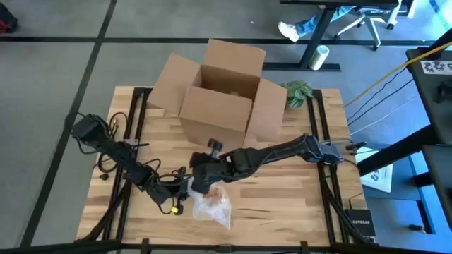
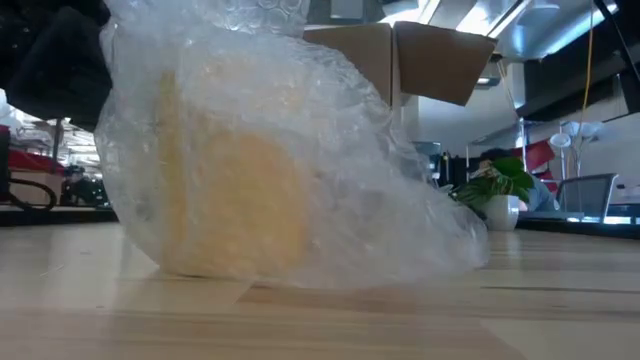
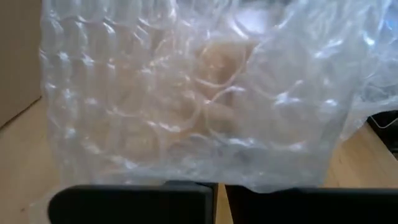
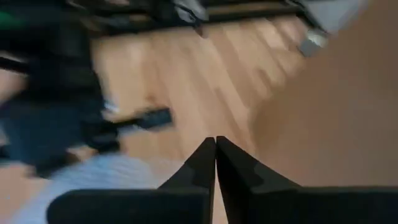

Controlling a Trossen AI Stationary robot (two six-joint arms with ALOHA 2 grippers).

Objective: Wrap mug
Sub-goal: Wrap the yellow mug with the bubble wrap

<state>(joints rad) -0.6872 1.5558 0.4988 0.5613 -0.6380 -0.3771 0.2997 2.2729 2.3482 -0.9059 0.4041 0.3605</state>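
Bubble wrap [image 2: 290, 150] fills the low view, bundled round a pale yellowish shape that I take for the mug [image 2: 235, 190], sitting on the table [image 2: 560, 300]. Wrapping looks well along: the mug is covered all round, but the loose flap trailing off one side isn't tucked, so I'd call this the closing fold.

My left gripper [image 3: 221, 185] is right up against the bundle, fingers pressed together with only a hairline between them. The wrap hangs just ahead of the tips; whether a film edge is pinched there, I can't tell. My right gripper [image 4: 216, 144] is shut too, tips meeting, nothing between them, angled down at bare wood close above the bundle. From overhead both grippers meet at the bundle [image 1: 212, 204], left [image 1: 178, 189] on one side, right [image 1: 201, 176] behind it.

Next move, as I judge it: one gripper parts its fingers, takes the loose flap and folds it over while the other pins the bundle. Film is slippery and springy, so a light pinch may lose it.

Room: the box [image 1: 222, 88] stands open beyond my right arm, close beside the fingers. The table's near edge is close below the bundle; keep pulls away from it. A plant [image 1: 298, 92] sits far off.
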